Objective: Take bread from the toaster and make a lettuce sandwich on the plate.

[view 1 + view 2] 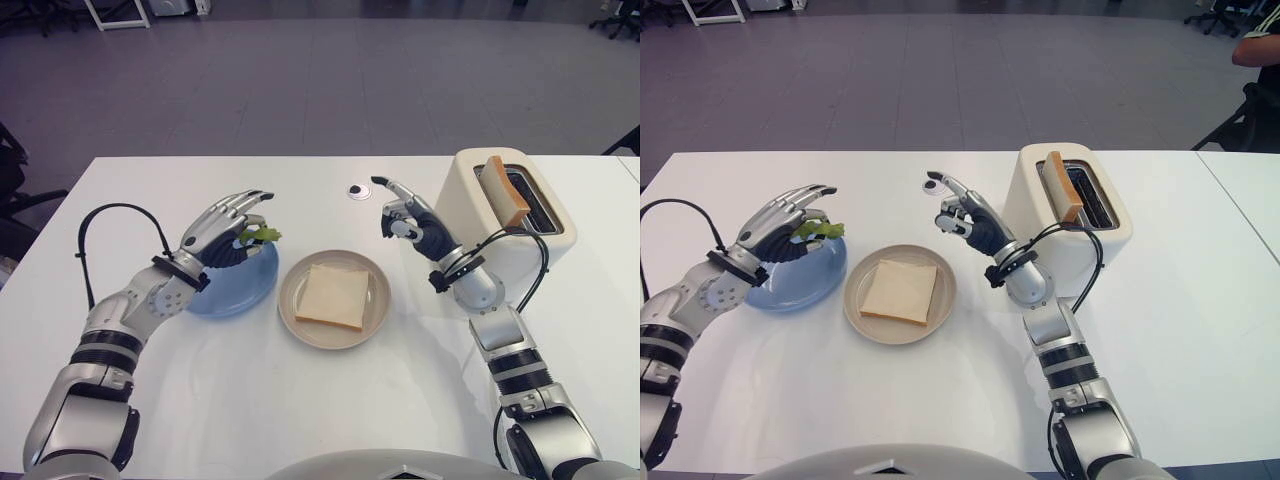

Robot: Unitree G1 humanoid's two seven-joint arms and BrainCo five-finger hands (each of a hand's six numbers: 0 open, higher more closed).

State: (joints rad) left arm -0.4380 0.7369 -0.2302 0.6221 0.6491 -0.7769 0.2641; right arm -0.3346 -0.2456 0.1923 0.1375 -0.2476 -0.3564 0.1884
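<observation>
The left hand point(218, 235) holds lettuce point(262, 236) over the bowl point(242, 290).

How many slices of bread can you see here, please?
2: one slice lies flat on the plate; the other slice stands in the toaster. Another could sit hidden deeper inside.

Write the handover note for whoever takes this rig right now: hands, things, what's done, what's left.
Left hand: over the blue bowl, holding the lettuce.
Right hand: holds nothing, mostly curled, between the plate and the toaster.
Things: one bread slice lies flat on the plate; a second slice stands in the toaster slot.
Done: bottom slice placed.
Left: lettuce onto that slice, then the toaster's slice on top.
</observation>
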